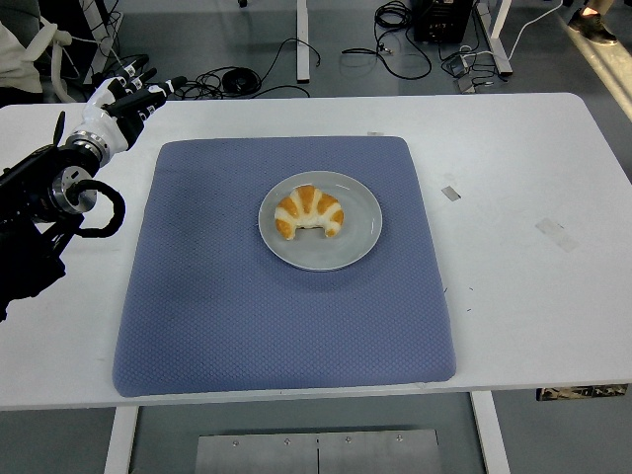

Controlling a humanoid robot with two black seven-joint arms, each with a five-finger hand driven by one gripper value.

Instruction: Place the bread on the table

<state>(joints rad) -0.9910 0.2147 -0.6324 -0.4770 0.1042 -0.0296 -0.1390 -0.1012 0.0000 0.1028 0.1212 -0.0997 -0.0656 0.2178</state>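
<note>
A croissant-shaped bread, orange and white, lies on a grey plate in the middle of a blue mat on the white table. My left hand is at the far left, over the table beside the mat's far left corner, well away from the bread. Its fingers are spread and hold nothing. The right arm is out of view.
Small bits of tape lie on the table to the right of the mat. Cables and table legs show on the floor beyond the far edge. A person's clothing shows at the top left corner.
</note>
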